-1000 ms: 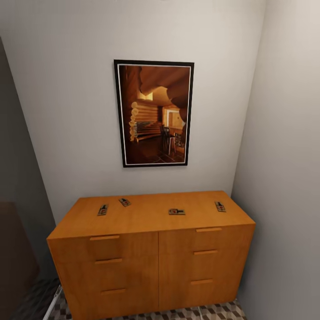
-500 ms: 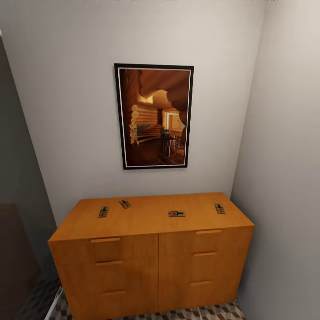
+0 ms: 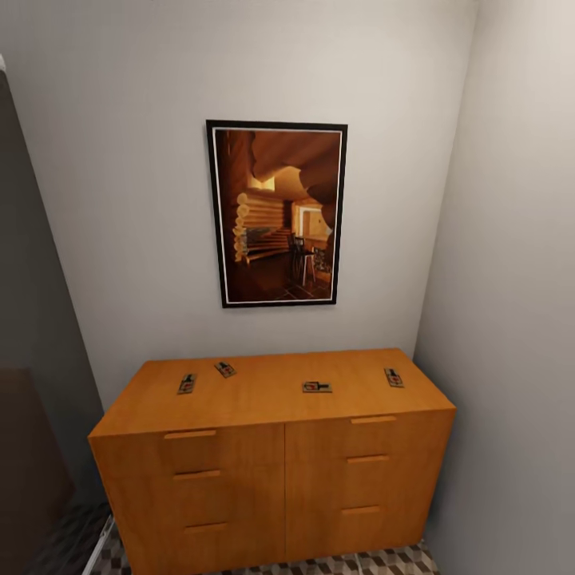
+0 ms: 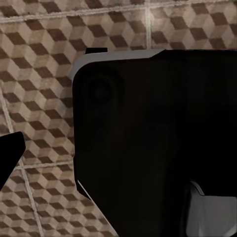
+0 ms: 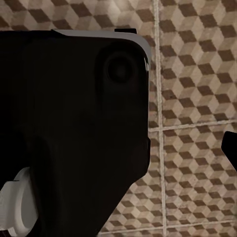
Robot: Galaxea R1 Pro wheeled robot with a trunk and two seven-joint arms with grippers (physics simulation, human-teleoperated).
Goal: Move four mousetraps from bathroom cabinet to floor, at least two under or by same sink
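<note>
Four mousetraps (image 3: 317, 386) lying flat on cabinet (image 3: 263, 395) top — likely light, stiff; pinching board edges advisable; pincer state on both arms untellable.

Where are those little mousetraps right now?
In the head view, all four small tan mousetraps lie on the flat top of the orange-brown wooden cabinet, below the framed picture: two near its left end, one at centre, one near the right end.

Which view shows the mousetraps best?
The head view: all four mousetraps lie spread across the cabinet top. Both wrist views look down at the patterned floor past dark robot parts, with no traps there.
</note>
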